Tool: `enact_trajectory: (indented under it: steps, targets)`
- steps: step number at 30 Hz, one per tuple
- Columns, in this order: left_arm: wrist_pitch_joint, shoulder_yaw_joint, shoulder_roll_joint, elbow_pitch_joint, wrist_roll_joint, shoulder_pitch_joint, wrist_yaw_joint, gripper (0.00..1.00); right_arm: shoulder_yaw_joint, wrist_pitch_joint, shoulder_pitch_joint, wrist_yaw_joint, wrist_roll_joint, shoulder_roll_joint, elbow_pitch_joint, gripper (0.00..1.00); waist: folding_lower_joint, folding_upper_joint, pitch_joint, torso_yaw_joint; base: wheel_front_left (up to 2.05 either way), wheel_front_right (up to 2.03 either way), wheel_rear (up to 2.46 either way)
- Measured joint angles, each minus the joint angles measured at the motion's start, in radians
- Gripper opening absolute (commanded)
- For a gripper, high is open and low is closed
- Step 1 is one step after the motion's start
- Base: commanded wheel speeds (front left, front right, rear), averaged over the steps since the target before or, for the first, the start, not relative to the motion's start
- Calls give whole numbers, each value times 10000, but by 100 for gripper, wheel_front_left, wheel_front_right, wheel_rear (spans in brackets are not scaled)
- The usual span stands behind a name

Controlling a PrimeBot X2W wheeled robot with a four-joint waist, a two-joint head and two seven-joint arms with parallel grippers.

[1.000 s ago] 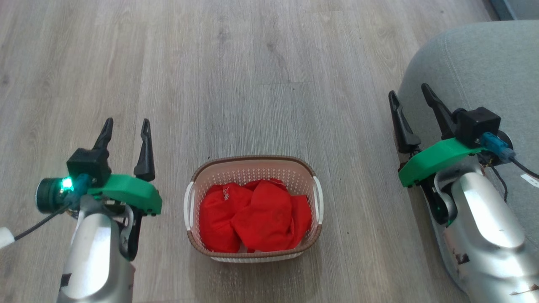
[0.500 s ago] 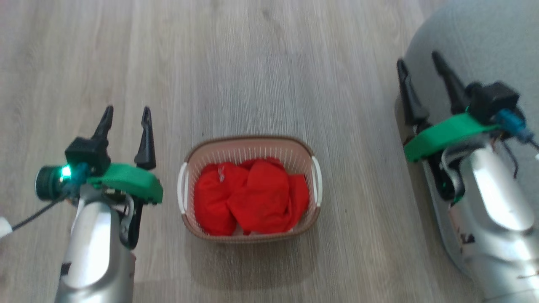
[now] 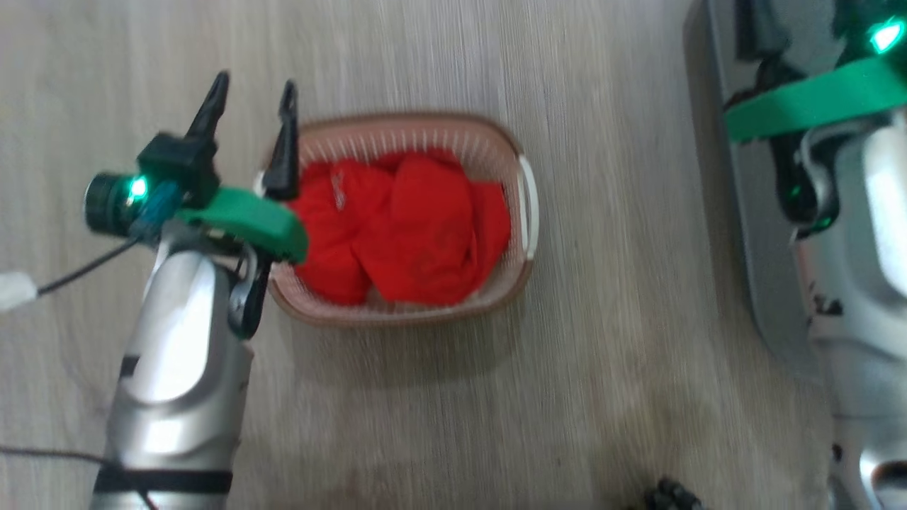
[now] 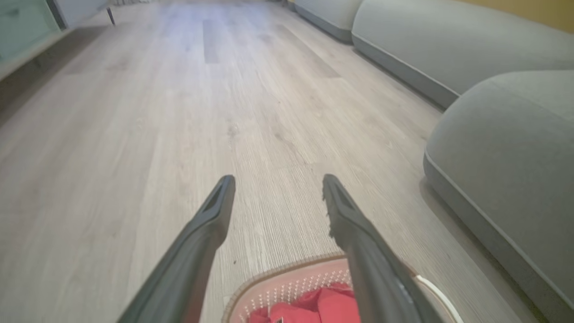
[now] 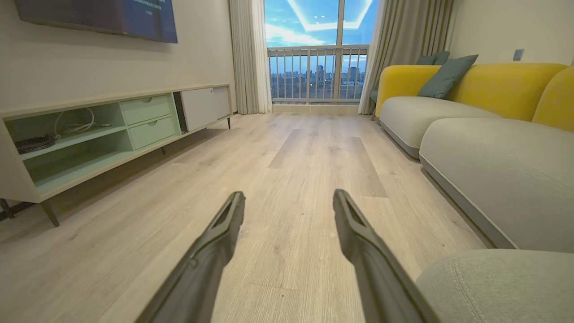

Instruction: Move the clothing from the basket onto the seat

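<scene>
Clothing [image 3: 404, 227] was sitting bunched up inside the basket [image 3: 425, 138], upper middle of the head view: bright red fabric, and a small white label showed on the left piece. The basket stood on the wood-look floor [image 3: 602, 354]. The left gripper [image 3: 255, 80] hung at the upper left with its fingers spread and nothing between them, so released. Its inner finger overlapped the basket's left rim in the picture; couldn't tell whether it actually touched. The grey-green seat [image 3: 765, 248] ran down the right edge, well apart from the basket, with the right arm's silver forearm [image 3: 871, 283] and green mount in front of it. Whole frame was pretty blurry tbh.

Left wrist view: the left gripper [image 4: 278, 179] rose from the bottom edge, both dark fingers wide apart and empty, tips over bare floor. The basket rim [image 4: 278, 269] curved along the bottom centre, with a bit of red clothing [image 4: 323, 307] peeking out inside it, partly behind the right-hand finger. The seat [image 4: 506, 148] filled the right side, with another grey sofa section [image 4: 448, 40] at the upper right.

Right wrist view: the right gripper [image 5: 289, 195] was likewise spread, released, holding nothing, pointing across the floor toward a balcony window [image 5: 318, 49] at top centre. A corner of the seat [image 5: 493, 287] sat at the lower right, just beside the right-hand finger. A yellow-backed sofa [image 5: 493, 80] was on the right, and a low pale-green TV cabinet [image 5: 112, 130] on the left.
</scene>
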Motion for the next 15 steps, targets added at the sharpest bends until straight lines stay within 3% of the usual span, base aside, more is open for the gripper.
enact_trajectory:
  steps: [11,15]
  targets:
    - [-2,-1553,-15,1634,-307,-1400,92,100,-71,-27,-867,0,-102,-17,-477,100,1,0,2449,-448,0,0,0]
    - [-31,-2376,-12,3049,-562,-2286,113,100,-27,-27,-1210,0,-188,-92,-688,100,0,-1,3225,-635,0,0,0]
